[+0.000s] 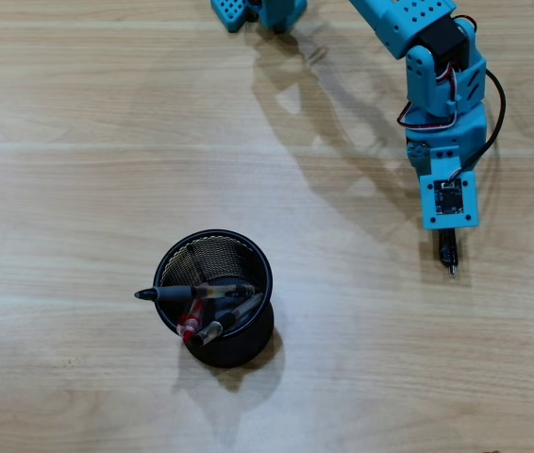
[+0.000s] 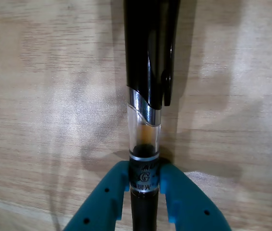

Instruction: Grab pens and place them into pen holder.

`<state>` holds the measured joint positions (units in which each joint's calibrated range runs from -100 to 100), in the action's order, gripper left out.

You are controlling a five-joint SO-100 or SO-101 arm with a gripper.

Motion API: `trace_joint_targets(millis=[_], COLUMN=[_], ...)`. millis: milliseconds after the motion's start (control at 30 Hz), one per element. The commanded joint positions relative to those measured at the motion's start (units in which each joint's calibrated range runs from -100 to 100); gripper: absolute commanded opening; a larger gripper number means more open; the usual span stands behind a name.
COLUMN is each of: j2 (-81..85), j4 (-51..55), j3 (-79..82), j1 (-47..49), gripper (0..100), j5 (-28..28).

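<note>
Fingers (image 2: 144, 185) clamped on black-and-clear pen (image 2: 148, 72) near grip – long overhang may pivot, miss mesh pen holder (image 1: 215, 297) – already crowded

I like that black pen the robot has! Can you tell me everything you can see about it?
The black pen has a shiny black cap with a clip, a clear middle showing dark ink, a silver ring and a black grip with a printed "G". The blue gripper is shut on the grip. In the overhead view it lies over bare wooden table, away from the mesh pen holder.
</note>
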<state>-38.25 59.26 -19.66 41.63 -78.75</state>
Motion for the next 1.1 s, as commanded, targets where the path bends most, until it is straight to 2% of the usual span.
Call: trace_joint_targets(millis=[0,133,267,800,1067], j2=[0.9,3.7,8.1,34.4,43.9], j4=[0.7,0.9,4.9,37.9,38.8], j3=[-0.8,-0.9,-1.0,-0.1,6.7], j1=[0.3,0.0,-1.7,-8.8,-13.6], gripper=[2,2,2,2,2], j5=[0.2,0.4,4.2,7.3,11.6])
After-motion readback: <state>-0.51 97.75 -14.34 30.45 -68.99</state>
